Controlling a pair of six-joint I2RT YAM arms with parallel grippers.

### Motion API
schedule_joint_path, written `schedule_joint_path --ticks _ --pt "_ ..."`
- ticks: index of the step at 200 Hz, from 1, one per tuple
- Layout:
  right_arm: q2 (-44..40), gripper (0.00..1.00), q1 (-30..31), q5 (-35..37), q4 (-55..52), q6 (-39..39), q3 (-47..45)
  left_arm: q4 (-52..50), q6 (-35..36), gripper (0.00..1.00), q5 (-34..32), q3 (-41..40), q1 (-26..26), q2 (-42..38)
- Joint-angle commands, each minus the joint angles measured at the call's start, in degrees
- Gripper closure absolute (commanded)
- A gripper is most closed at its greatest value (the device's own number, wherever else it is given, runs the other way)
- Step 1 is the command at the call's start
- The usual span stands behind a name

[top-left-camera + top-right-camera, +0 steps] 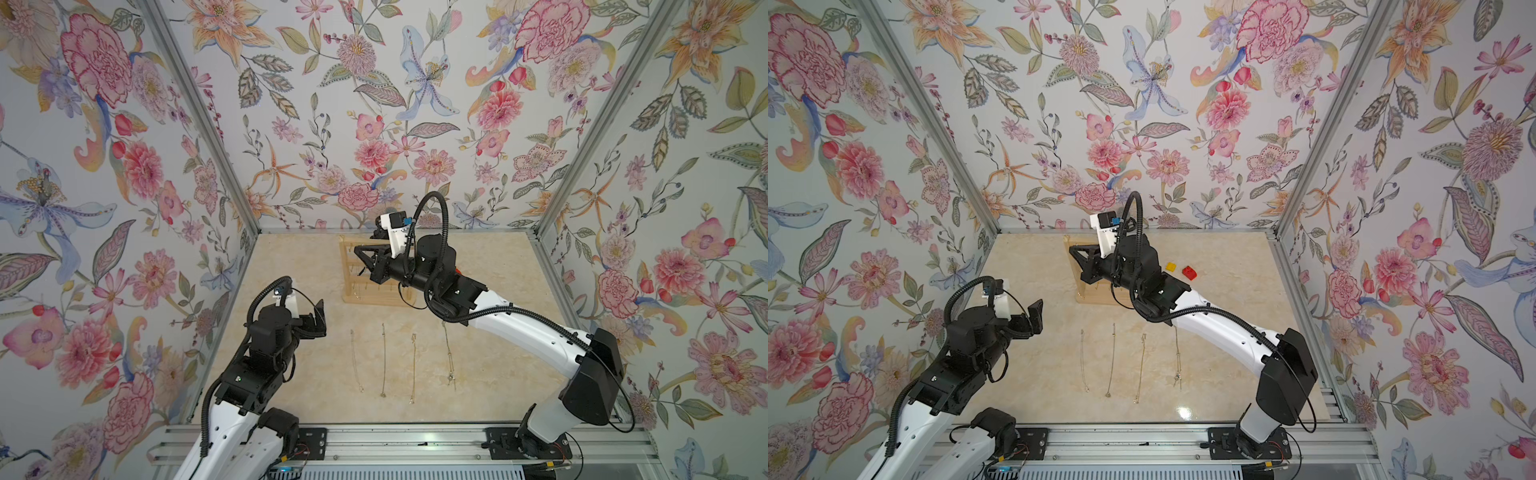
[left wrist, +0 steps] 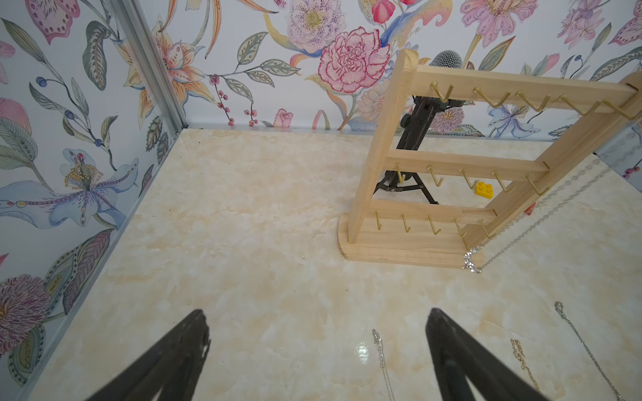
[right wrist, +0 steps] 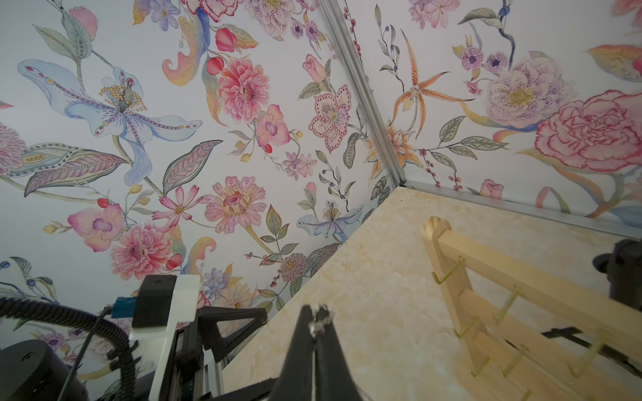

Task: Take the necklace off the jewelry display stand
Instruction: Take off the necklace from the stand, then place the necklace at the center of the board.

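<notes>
Hanging from the pinching right end effector [image 3: 317,317], the necklace [image 2: 470,260] seems unhooked, left end effector [image 2: 317,312] spread.

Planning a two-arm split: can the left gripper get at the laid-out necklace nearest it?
Probably yes. The left gripper is open, raised over bare table close to that necklace. Nothing stands between them, so a short descent looks enough.

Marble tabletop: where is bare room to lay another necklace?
Bare: the back-left stretch between the pale wooden jewelry display stand and the left wall. Crowded: front centre, four thin chain necklaces side by side; yellow and red toy bricks near the stand.
</notes>
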Motion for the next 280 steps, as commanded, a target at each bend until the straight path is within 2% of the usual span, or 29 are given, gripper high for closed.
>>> schedule_joint_path --ticks 1,39,116,192,280 --pt "-3.8 1.0 0.5 -1.2 -1.2 -1.9 -2.2 1.5 1.0 0.01 -1.6 -1.0 0.9 -0.7" --pt "-9.0 1.0 0.0 -3.3 -5.2 -3.0 -5.4 2.7 2.2 0.01 0.5 -1.6 0.9 -1.3" --pt "-22.8 1.0 -4.7 -6.4 -8.1 -1.1 -17.0 7.1 4.9 0.01 10.6 -3.8 0.9 -3.9" --pt "-34.9 1.0 -17.0 -13.3 -11.5 3.0 -25.8 8.9 5.3 0.01 14.9 -4.6 0.9 -2.1" --pt "-42.6 1.0 -32.6 -22.1 -17.5 8.1 -32.6 7.6 5.5 0.01 16.9 -3.3 0.8 2.0"
